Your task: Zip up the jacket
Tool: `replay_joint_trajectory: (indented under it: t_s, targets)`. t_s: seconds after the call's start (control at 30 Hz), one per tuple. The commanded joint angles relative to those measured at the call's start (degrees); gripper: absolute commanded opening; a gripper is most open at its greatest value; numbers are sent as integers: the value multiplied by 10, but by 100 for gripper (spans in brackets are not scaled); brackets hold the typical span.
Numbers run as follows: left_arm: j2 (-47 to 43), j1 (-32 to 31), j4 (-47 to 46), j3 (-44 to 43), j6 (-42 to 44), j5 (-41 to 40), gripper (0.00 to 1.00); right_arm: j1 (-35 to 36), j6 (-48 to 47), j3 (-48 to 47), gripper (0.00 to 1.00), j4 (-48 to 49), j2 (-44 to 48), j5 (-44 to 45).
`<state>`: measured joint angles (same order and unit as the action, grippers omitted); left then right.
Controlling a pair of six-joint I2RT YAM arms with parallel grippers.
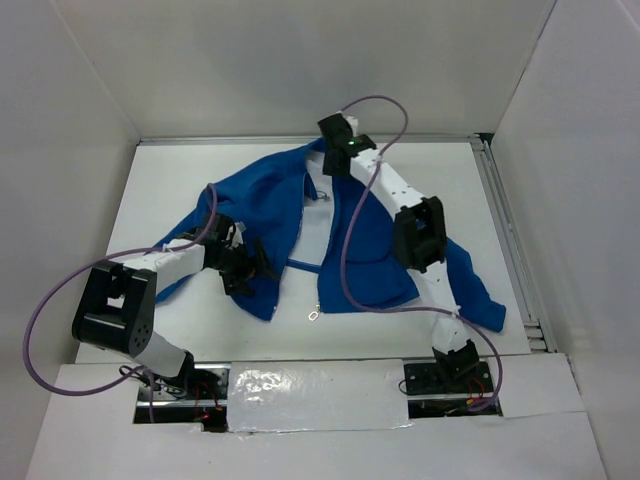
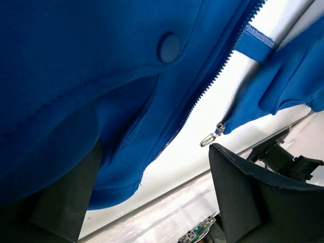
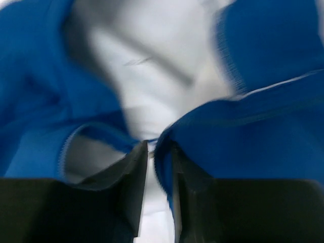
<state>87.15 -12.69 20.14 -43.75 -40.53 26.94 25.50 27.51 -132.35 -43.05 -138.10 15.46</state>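
The blue jacket [image 1: 262,205] lies open on the white table, its white lining showing near the collar. Its zipper teeth [image 2: 202,91] run apart, and the metal zipper pull [image 1: 313,316] lies on the table at the near hem; it also shows in the left wrist view [image 2: 206,140]. My left gripper [image 1: 240,264] is open over the jacket's left front panel [image 2: 101,66], with blue fabric draped over one finger [image 2: 66,202]. My right gripper [image 1: 328,140] is at the collar, its blurred fingers [image 3: 134,187] nearly together on a blue fabric edge [image 3: 163,162].
White walls close in the table on three sides. A metal rail [image 1: 505,230] runs along the right edge. A shiny tape strip [image 1: 300,385] covers the near edge between the arm bases. Purple cables [image 1: 60,290] loop beside both arms.
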Motion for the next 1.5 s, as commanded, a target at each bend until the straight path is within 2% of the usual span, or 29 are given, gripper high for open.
replay_joint_trajectory:
  t_s: [0.0,0.03,0.2,0.3,0.37,0.4,0.43,0.47,0.5,0.57,0.6,0.67,0.7,0.77,0.8,0.9,1.03,1.13,1.23,1.37,1.47]
  targets:
    - [14,-8,2,-5,22,5,99,37,-34,-37,34,-39,-47,20]
    - [11,-10,4,-5,22,5,99,47,-39,-41,40,-29,-51,9]
    - [-2,-16,2,-4,19,8,99,82,-106,-45,46,26,-24,-37]
    - [-15,-22,4,1,15,4,99,101,-132,-21,63,31,22,-40]
    - [-22,-23,3,6,14,2,99,101,-118,47,83,27,84,-67]
    - [-28,-27,2,8,13,0,99,101,-113,81,89,41,115,-76]
    - [-27,-28,5,9,13,-6,99,101,-107,170,99,55,178,-86]
    - [-28,-29,5,11,13,-7,99,101,-90,225,100,73,213,-103]
    - [-27,-34,6,13,11,-10,99,101,-83,336,100,120,289,-118]
    - [-25,-38,0,18,12,-12,99,98,-43,438,100,155,358,-151]
    - [-23,-44,-4,20,10,-10,99,97,-31,532,100,183,420,-167]
    - [-18,-57,-12,22,7,-6,99,94,19,614,100,206,469,-166]
    - [-15,-60,-14,21,5,-5,99,93,48,686,100,208,507,-164]
    - [-3,-78,-19,17,0,-5,99,87,81,743,100,208,531,-142]
    - [3,-83,-19,16,-1,-5,99,82,101,790,100,211,549,-144]
    - [31,-109,-23,-7,-9,0,99,62,123,853,100,220,557,-169]
    - [86,-133,-28,-43,-11,26,99,18,127,852,100,205,515,-157]
    - [126,-138,-20,-81,-10,48,99,-16,97,833,100,223,484,-168]
    - [145,-139,-7,-113,-9,61,99,-40,76,771,99,209,426,-160]
    - [119,-145,19,-133,-11,41,99,-52,48,725,99,191,415,-160]
    - [63,-151,48,-122,-22,5,99,-37,30,722,99,193,456,-156]
